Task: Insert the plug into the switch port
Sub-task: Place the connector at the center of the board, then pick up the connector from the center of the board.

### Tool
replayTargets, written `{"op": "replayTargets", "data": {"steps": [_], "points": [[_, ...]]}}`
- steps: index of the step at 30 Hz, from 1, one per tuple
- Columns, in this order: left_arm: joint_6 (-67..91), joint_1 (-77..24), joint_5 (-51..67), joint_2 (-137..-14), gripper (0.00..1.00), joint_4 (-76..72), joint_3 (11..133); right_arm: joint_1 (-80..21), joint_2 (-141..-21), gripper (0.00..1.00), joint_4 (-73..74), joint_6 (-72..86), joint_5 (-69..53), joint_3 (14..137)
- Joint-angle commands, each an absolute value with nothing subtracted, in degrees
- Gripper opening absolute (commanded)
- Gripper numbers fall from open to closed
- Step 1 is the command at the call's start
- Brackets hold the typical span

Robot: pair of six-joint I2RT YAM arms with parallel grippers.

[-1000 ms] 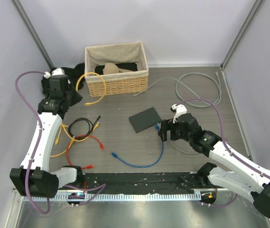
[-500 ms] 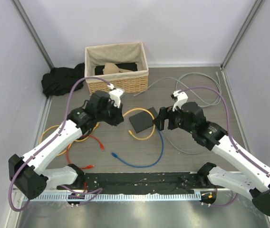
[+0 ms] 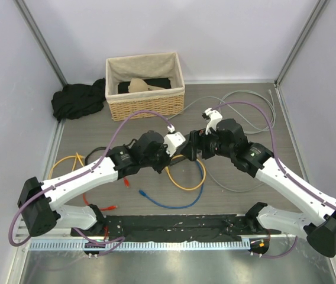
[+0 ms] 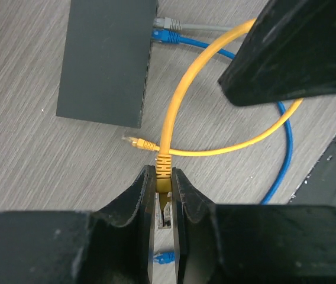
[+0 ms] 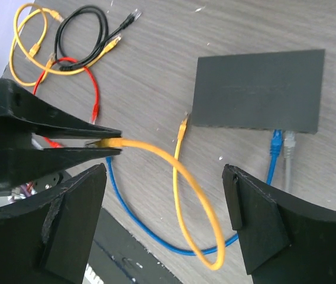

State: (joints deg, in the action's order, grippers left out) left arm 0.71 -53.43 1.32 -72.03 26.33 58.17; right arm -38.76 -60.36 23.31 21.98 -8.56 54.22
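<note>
With the left pincer (image 4: 163,173), pinches the yellow plug (image 4: 163,165) tight between both fingers, nose end drawn back between them, well short of the switch (image 4: 106,59); holds the right pincer (image 5: 165,171) spread wide with nothing in it, above the loop of the yellow cable (image 5: 138,145); finds the switch flat on the desk (image 4: 26,148) near its middle, largely hidden under both wrists from overhead; counts a blue plug (image 4: 167,35) and a grey plug (image 4: 168,23) seated side by side in its socket edge; leaves the yellow cable's free end (image 4: 133,141) on the desk just beside a corner of the switch; sets a wicker basket (image 3: 145,86) at the far edge, a black cloth (image 3: 76,100) by the far left corner, a red cable (image 5: 94,92) and a black cable (image 5: 105,29) toward the left edge.
</note>
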Motion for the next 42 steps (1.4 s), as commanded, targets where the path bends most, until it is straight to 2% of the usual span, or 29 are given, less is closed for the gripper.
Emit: {"op": "replayTargets", "data": {"steps": [1,9,18,26,32,36,38,42], "points": [[-1.8,-56.1,-3.0,-73.6,0.18,21.1,57.1,-38.6,-60.7,0.87,23.1,23.6,-12.7,53.1],[-0.4,-60.2,-9.0,-68.5,0.18,18.5,51.6,-38.6,-58.6,0.86,23.1,24.3,-9.8,50.1],[6.9,-63.2,-12.5,-61.0,0.20,14.9,42.2,-38.6,-62.8,0.84,20.9,23.9,-10.3,47.6],[7.7,-63.5,-12.9,-62.7,0.34,10.0,38.3,-38.6,-62.8,0.83,19.0,24.8,-8.7,44.0],[7.1,-63.5,-16.5,-70.8,0.36,3.3,38.0,-38.6,-61.1,0.83,18.9,24.3,-7.9,41.5],[14.2,-63.4,-23.3,-70.3,0.40,3.3,39.1,-38.7,-58.5,0.83,18.9,23.7,-7.6,40.2],[18.0,-63.0,-27.3,-67.7,0.49,4.4,39.3,-38.7,-57.8,0.82,18.9,22.9,-7.1,39.7],[27.1,-61.0,-30.1,-63.1,0.59,8.6,38.7,-39.5,-58.2,0.82,18.5,21.7,-6.9,39.1]]}}
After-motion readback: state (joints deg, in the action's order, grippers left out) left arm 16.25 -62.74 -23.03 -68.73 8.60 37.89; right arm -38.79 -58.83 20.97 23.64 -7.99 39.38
